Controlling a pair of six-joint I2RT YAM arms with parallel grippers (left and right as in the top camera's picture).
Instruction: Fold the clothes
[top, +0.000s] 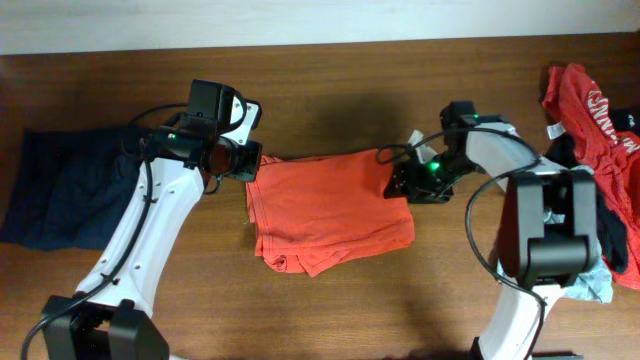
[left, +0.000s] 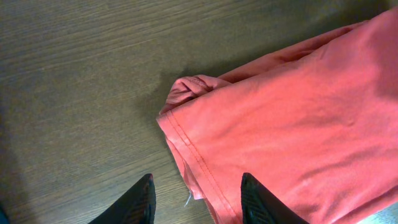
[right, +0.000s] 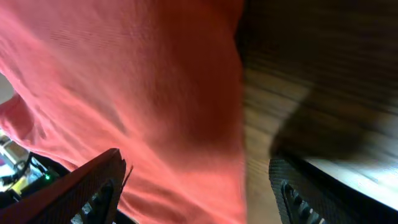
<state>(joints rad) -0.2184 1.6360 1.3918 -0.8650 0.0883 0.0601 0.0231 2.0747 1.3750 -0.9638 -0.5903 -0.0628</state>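
An orange-red T-shirt (top: 330, 210) lies folded into a rough rectangle at the middle of the table. My left gripper (top: 247, 162) hovers at its upper left corner. In the left wrist view that gripper (left: 198, 200) is open, its dark fingertips (left: 142, 200) astride the shirt's hemmed corner (left: 292, 124), gripping nothing. My right gripper (top: 402, 184) sits at the shirt's upper right corner. Seen from the right wrist, it (right: 196, 186) stands wide open over the shirt's edge (right: 143, 87), one finger (right: 93, 186) above cloth and the other above bare wood.
A navy garment (top: 60, 190) lies spread at the table's left edge, partly under the left arm. A pile of clothes at the far right includes a red printed tee (top: 590, 115), black cloth (top: 612, 235) and a pale grey-blue piece (top: 597, 283), behind the right arm's base.
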